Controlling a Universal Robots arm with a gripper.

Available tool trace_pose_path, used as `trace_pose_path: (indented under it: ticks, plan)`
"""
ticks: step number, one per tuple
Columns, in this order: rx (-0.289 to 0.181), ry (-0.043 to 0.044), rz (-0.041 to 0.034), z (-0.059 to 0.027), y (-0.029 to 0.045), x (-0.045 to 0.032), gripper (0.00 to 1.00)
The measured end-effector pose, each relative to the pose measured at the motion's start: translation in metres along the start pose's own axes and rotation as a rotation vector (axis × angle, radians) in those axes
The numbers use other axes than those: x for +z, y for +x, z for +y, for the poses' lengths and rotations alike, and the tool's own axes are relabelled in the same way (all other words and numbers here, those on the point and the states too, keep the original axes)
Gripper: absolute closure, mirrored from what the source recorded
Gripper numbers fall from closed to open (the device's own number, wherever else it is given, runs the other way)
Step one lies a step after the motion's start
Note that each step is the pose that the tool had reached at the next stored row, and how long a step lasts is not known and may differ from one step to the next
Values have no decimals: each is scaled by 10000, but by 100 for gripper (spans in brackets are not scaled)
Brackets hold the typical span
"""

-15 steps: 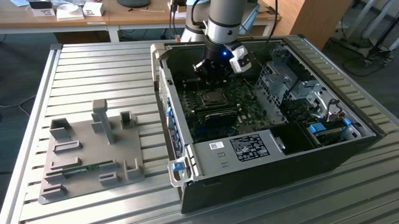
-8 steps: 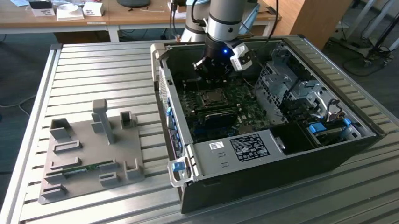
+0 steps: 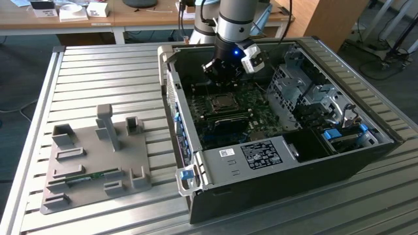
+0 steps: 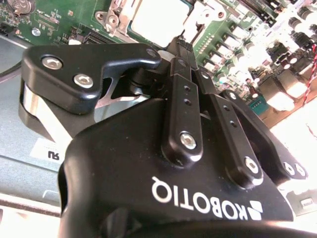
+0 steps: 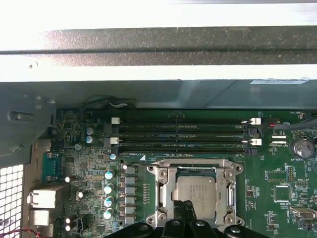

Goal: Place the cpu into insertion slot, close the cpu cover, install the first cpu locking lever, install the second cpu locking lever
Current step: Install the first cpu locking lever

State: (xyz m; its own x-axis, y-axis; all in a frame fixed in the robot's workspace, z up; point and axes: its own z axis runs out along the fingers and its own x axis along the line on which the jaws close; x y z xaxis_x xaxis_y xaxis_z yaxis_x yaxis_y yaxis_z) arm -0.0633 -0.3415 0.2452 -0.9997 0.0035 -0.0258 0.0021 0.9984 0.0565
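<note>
Since the cpu [image 5: 196,194] is a thin, rigid metal-topped square, I judge it light and stiff but delicate on its underside, so it wants handling by 2 opposite edges only, kept level, never pressed on the middle or slid sideways. It lies flat in the insertion slot [image 5: 172,191] now, its silvery top showing through the window of the cpu cover [image 5: 228,198], which appears to lie down over it like a frame; whether either locking lever is latched I cannot tell. That cover is thin sheet metal, springy and smooth, so I would expect it to take a push best near its free edge and not on the chip itself. In the first wrist view the gripper [image 5: 187,208] hangs just over the near edge of the cpu, its fingertips drawn together with nothing seen between them; whether they touch the chip or the cover is not clear. Around the socket spreads the green motherboard [image 5: 267,198], crowded with small capacitors and connectors that leave little room to stray, and just beyond the socket run 4 long black memory slots [image 5: 183,136]. All of it sits inside the open computer case [image 3: 274,166], which rests on the slatted metal bench [image 3: 104,68], with a grey fixture tray [image 3: 85,166] well apart at the exterior view's left.
</note>
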Motion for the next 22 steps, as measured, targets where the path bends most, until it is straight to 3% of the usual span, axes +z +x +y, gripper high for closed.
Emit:
trace_pose_path:
  ticks: [6,17,22]
  plan:
    - [2,3,1,0,11,-3,89]
    - [-5,2,-94,-3,146,-5,89]
    - [-7,-3,-117,-3,173,-5,89]
